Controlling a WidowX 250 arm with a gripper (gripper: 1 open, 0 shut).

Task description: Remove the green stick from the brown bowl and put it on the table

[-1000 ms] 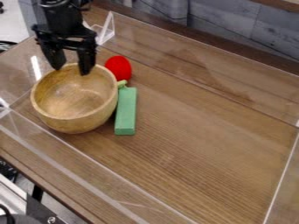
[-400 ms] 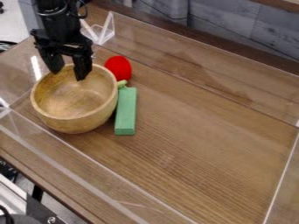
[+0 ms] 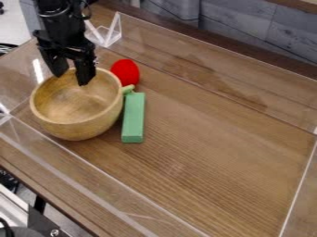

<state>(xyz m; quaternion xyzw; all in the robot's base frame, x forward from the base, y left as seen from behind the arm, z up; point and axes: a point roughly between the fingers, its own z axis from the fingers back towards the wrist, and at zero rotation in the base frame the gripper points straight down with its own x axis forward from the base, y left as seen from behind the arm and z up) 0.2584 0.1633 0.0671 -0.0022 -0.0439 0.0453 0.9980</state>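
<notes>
The gripper (image 3: pixel 72 67) hangs over the far part of the bowl (image 3: pixel 77 106), its 2 fingers spread apart. The stick (image 3: pixel 133 118) is out of the bowl — it lies flat on the table (image 3: pixel 217 139), just beside the bowl on the side away from the clear wall (image 3: pixel 65 194). The red ball (image 3: pixel 125 70) sits near the stick's far end, also outside the bowl — a small light-green bit (image 3: pixel 128 90) shows between ball and stick. Whether the fingers touch the bowl, I cannot tell.
</notes>
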